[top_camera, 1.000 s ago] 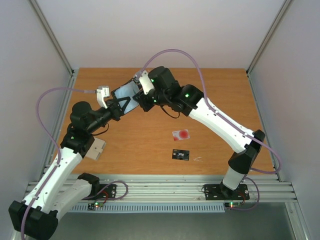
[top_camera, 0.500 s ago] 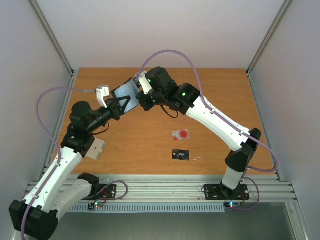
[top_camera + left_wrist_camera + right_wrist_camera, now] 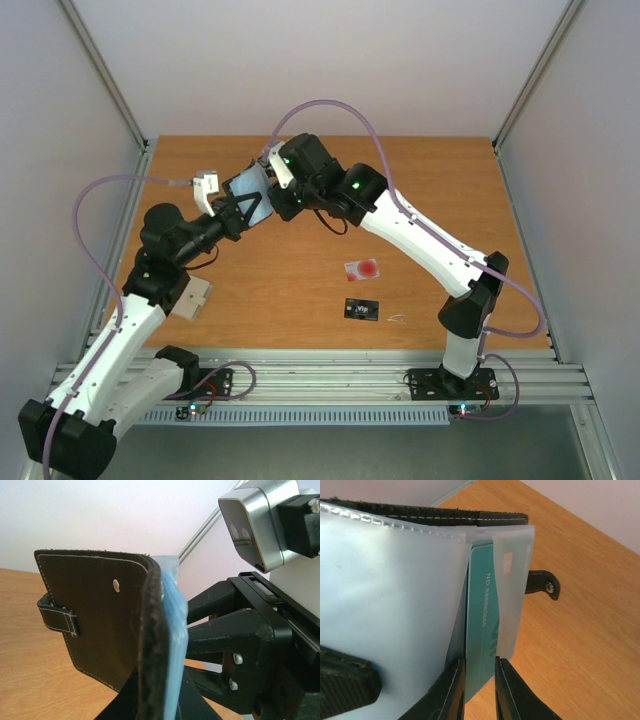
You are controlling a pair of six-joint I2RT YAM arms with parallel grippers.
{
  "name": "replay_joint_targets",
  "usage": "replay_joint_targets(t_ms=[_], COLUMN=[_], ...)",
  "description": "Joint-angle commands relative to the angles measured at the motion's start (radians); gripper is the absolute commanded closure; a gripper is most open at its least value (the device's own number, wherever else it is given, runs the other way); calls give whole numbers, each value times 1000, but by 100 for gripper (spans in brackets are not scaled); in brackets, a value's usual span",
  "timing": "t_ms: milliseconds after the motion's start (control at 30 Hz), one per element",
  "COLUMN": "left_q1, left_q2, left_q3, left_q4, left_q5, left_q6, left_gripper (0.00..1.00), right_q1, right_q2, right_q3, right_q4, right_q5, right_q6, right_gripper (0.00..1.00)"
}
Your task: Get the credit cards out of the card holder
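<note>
Block first: a pale one (image 3: 190,298) shows at the left edge of the counter (image 3: 430,190), beside the left arm. Up and to the right of it, the left claw (image 3: 240,207) is clamped tight on the holder (image 3: 250,187). It holds the holder up off the counter, over the far left part, opened so that the pale blue sleeves (image 3: 390,590) face the right arm. In the left wrist view the holder's black cover stands upright with its strap (image 3: 59,618) sticking out to the left, and the blue sleeves lie against its right side.

The right claw (image 3: 479,692) meets the holder from the right. Its fingers stand only a little apart, one on each side of the near edge of a teal card (image 3: 481,625) that sits between two sleeves (whether they actually pinch it, I cannot tell). The card has pale print along its length, and its far side is tucked behind a frosted flap.

Farther right, well apart from the holder, two cards lie flat on the counter. One is a white card (image 3: 362,268) with a red spot. The other, just nearer the arms' bases, is a black card (image 3: 362,311) with small white print.
</note>
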Motion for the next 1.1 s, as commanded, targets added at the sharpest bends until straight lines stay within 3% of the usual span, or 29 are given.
replay_joint_targets(t_ms=[0,233,600,867,1067], left_q1=[-8,-10,-10,-10,-10], left_q2=[-10,-11,-8,-12,-21], left_q3=[-5,-7,-12,-18,-32], left_q4=[115,120,130,143,125], left_q5=[42,42,38,38,13], left_q6=[-4,-4,-11,-20,-18], left_gripper=[100,100,100,100,100], right_q1=[23,22,23,21,21], right_q2=[35,36,75,152,130], right_q3=[42,41,84,169,179], right_q4=[-40,-52,-54,-125,-132], right_q5=[202,266,55,110,125], right_q6=[-15,-18,-6,24,33], right_gripper=[83,87,94,92,99])
